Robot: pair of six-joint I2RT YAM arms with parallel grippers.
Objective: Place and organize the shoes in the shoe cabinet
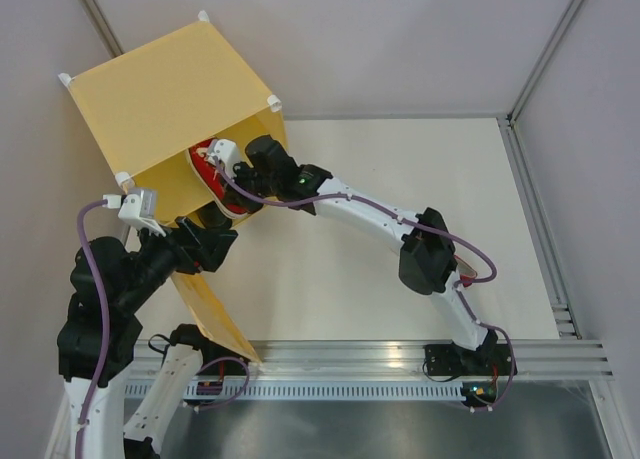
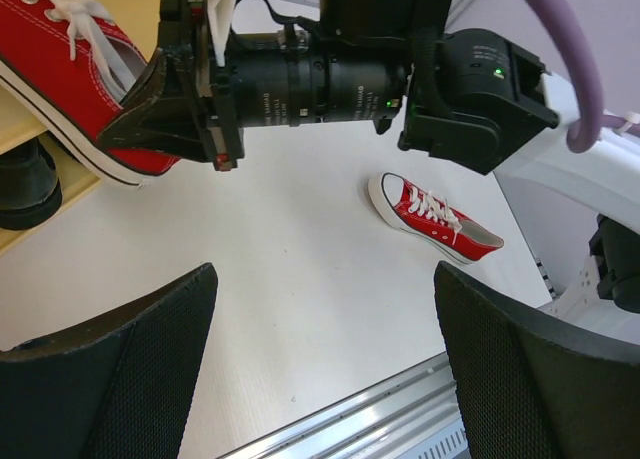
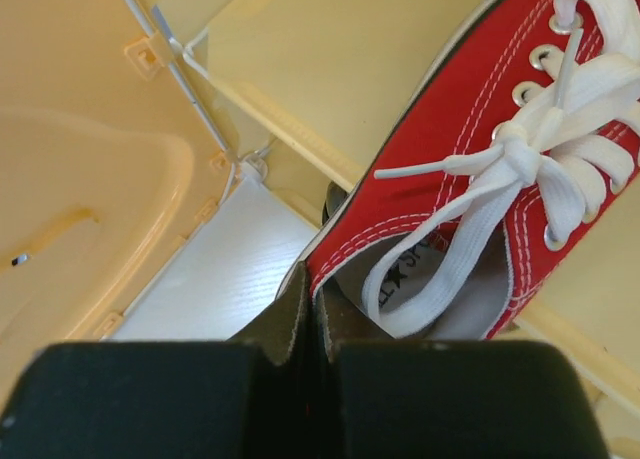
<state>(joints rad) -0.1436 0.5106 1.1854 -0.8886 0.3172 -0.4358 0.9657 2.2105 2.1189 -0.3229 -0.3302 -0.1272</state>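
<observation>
a: closest in, the left gripper (image 2: 322, 279) shows two broad black fingers (image 2: 130, 369) with a fine mesh grain. they are spread wide, with smooth white table (image 2: 300, 389) and part of the aluminium rail between them.
b: and the right gripper (image 3: 312, 304)?
a: its matte black jaws are pinched together on the heel rim of a red sneaker (image 3: 440, 179), one finger inside the opening and one outside. the shoe is canvas with white stitching, flat white laces and metal eyelets.
b: where does that shoe sit?
a: at the mouth of the shoe cabinet (image 1: 170, 89), a yellow-orange cube with white corner pieces. from the left wrist, its white sole lies along the lip of the pale shelf (image 2: 20, 129), and the heel end juts out past the edge. a glossy black loafer (image 2: 25, 184) stands below the shelf.
b: room to move?
a: it's tight on the left. the door panel (image 1: 215, 314) hangs open toward the near edge, just beside the left arm. the right wrist view shows a smooth rounded relief on it. to the right, the tabletop runs out to a ribbed aluminium rail (image 2: 400, 419).
b: anything only one camera catches?
a: the left wrist view shows a second red sneaker (image 2: 432, 217) lying on the table, well apart from the cabinet. from above i cannot make it out under the right arm.
</observation>
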